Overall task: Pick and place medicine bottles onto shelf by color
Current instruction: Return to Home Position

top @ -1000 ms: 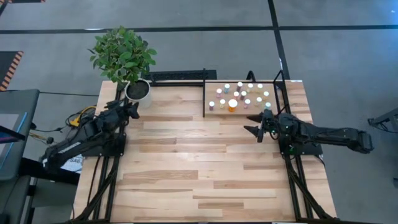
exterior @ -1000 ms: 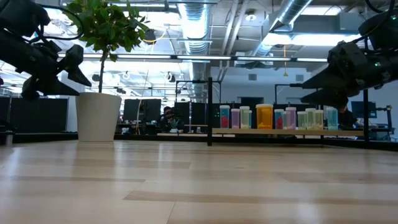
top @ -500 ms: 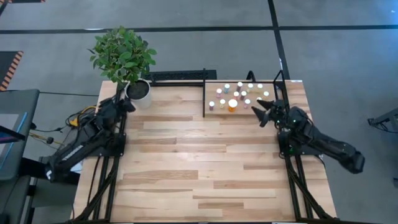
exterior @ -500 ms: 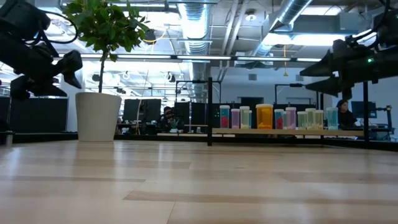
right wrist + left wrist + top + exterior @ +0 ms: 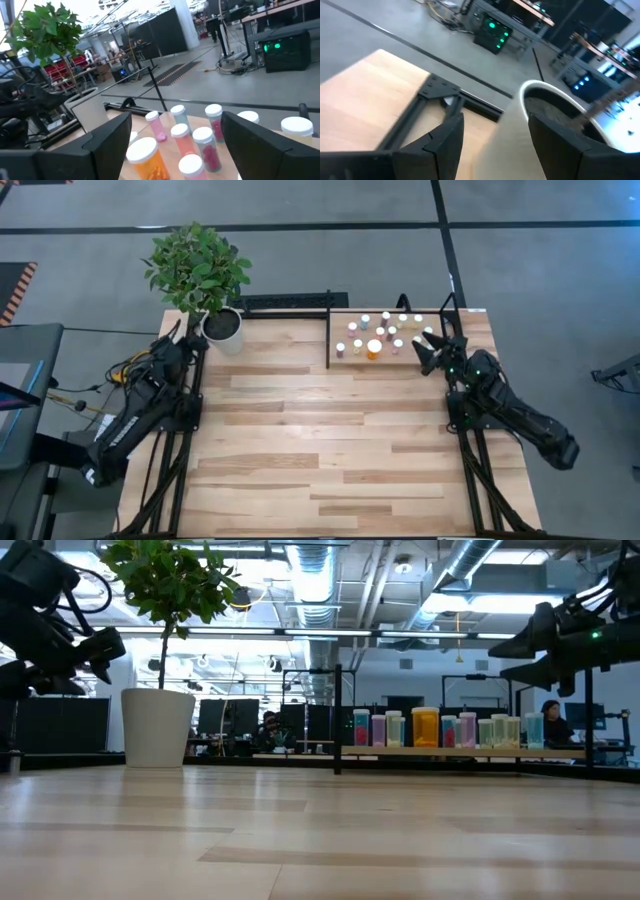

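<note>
A plant (image 5: 197, 268) in a white pot (image 5: 222, 327) stands at the upper left of the table (image 5: 320, 440) in the high view. The left gripper (image 5: 192, 340) hangs just beside the pot, on its left. In the left wrist view its jaws are partly open and hold nothing, and the pot's rim fills the gap ahead of them.

The right gripper (image 5: 432, 348) is at the upper right of the high view, over the shelf's lower right corner. The low view shows it raised above the caps and apart from them. Its jaws are spread wide and empty, and its wrist view looks straight onto the nearest bottles.

The table is pale wood planks on a grey concrete floor. The low view looks into a workshop with ceiling ducts, desks and screens, and a person (image 5: 268, 725) sits far back.

The shelf (image 5: 329, 338) lies in the upper right of the table, its long side running across the picture. The bottles (image 5: 385, 330) stand on it in a close cluster. All are upright with their white caps up and their long axes vertical. The big orange bottle (image 5: 374, 348) is at the near edge.
</note>
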You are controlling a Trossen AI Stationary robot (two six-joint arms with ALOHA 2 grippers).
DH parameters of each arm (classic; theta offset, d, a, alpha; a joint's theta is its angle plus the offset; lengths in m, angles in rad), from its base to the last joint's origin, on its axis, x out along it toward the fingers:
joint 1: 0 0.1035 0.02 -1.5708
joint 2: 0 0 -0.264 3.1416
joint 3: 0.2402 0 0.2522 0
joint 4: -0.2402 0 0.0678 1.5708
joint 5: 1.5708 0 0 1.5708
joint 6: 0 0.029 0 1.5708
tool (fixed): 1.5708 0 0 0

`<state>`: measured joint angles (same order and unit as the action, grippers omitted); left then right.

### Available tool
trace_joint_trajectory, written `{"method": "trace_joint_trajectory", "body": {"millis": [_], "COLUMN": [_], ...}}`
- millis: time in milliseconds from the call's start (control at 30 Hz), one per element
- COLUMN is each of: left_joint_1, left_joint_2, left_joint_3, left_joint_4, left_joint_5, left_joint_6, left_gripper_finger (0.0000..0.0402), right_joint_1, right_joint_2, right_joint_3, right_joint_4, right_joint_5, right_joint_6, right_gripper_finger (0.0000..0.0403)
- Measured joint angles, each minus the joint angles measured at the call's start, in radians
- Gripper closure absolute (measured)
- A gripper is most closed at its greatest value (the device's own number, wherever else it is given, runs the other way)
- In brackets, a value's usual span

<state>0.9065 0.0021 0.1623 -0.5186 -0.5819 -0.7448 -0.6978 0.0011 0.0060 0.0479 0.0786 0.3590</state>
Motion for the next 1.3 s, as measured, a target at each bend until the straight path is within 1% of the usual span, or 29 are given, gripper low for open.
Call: {"method": "trace_joint_trajectory", "body": {"millis": [167,300,1300], "left_joint_1": [0.079,0.109,0.112], "left_joint_2": [0.000,0.000,0.002], "left_joint_3": [0.000,0.000,0.000], "left_joint_4": [0.000,0.000,0.000], "left_joint_5": [0.000,-0.002,-0.001], "left_joint_6": [0.000,0.000,0.000], "left_gripper_finger": [0.0191,0.0191,0.0191], "right_joint_1": [-0.026,-0.029,-0.029], "right_joint_2": [0.000,0.000,0.001], "right_joint_3": [0.000,0.000,0.000], "right_joint_4": [-0.001,-0.002,-0.003], "right_joint_5": [-0.003,-0.003,-0.002], "right_joint_6": [0.002,0.002,-0.001], "right_gripper_finger": [0.0076,0.0076,0.0076]}}
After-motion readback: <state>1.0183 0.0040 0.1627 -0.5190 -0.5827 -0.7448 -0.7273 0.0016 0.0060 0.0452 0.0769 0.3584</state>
